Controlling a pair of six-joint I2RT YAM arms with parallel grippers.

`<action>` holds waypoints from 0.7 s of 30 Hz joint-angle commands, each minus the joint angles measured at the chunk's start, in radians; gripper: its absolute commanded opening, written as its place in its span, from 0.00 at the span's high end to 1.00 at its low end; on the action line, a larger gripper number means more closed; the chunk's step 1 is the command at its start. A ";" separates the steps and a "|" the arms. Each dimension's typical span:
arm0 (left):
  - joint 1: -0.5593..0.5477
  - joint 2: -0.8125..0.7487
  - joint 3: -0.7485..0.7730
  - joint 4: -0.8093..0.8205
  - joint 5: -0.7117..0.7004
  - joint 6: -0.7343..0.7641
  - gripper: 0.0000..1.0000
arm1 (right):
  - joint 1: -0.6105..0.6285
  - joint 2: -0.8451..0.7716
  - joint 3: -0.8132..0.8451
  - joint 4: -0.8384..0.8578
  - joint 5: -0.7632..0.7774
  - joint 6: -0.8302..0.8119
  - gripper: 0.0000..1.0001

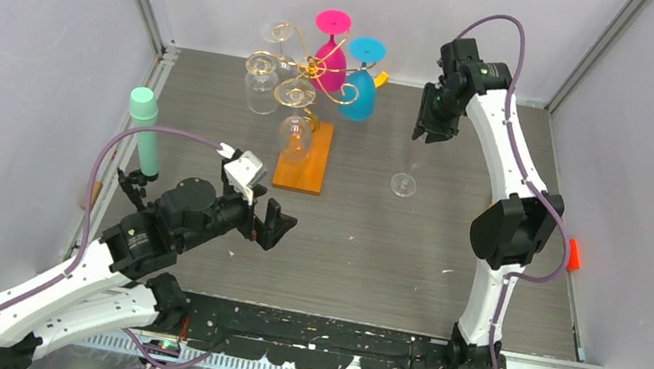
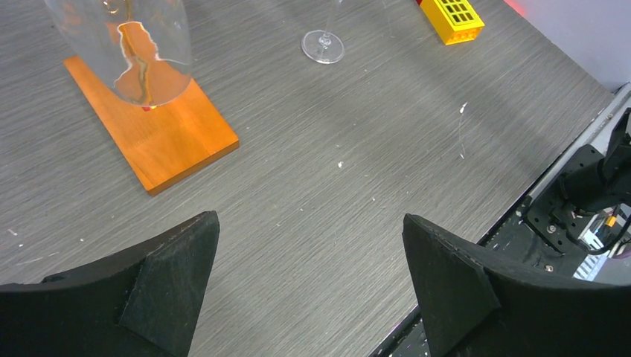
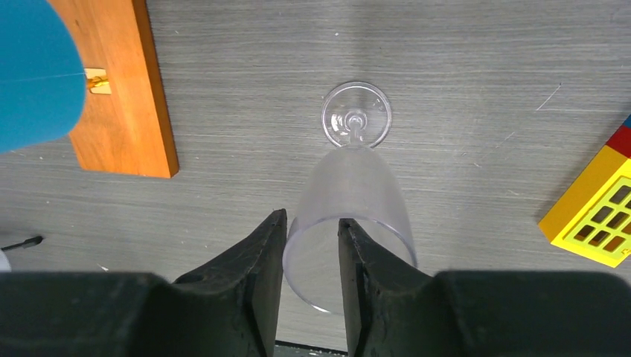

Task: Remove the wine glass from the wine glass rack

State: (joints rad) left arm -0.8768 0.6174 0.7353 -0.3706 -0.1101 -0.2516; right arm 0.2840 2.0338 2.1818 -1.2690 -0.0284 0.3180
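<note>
The wine glass rack (image 1: 298, 68) is gold curly wire on an orange wooden base (image 1: 303, 165). A pink glass (image 1: 331, 53), a blue glass (image 1: 360, 89) and three clear glasses (image 1: 261, 87) hang on it upside down. A clear wine glass (image 3: 357, 186) stands upright on the table right of the base; its foot shows in the top view (image 1: 403, 185). My right gripper (image 3: 311, 223) is over its rim, one finger outside the wall and one inside, with a gap between them. My left gripper (image 2: 312, 253) is wide open and empty, well above the table near the base's front end (image 2: 156, 141).
A mint green bottle (image 1: 145, 132) stands at the left edge of the table. A yellow toy brick (image 3: 595, 212) lies right of the standing glass. A small red object (image 1: 575, 254) sits at the table's right edge. Grey walls close in the back and sides.
</note>
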 commanded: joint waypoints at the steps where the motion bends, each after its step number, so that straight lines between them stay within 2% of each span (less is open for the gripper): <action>1: -0.002 0.014 0.054 -0.031 -0.030 0.002 0.03 | 0.013 -0.028 0.100 -0.025 -0.009 -0.024 0.61; 5: -0.002 0.061 0.128 -0.092 -0.069 0.001 0.00 | 0.016 -0.078 0.104 -0.011 -0.009 -0.024 0.56; 10: -0.002 0.074 0.167 -0.069 -0.064 -0.001 0.00 | 0.017 -0.152 0.090 -0.001 -0.001 -0.017 0.54; 16: -0.002 0.085 0.244 0.043 0.038 0.041 0.00 | 0.017 -0.348 -0.077 0.126 -0.014 0.023 0.55; 21: -0.002 0.197 0.440 0.028 0.010 0.053 0.00 | 0.017 -0.548 -0.322 0.249 -0.035 0.087 0.56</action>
State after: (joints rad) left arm -0.8768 0.7448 1.0100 -0.4168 -0.1005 -0.2268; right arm 0.2955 1.6367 1.9888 -1.1492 -0.0368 0.3504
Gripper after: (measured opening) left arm 0.994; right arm 0.447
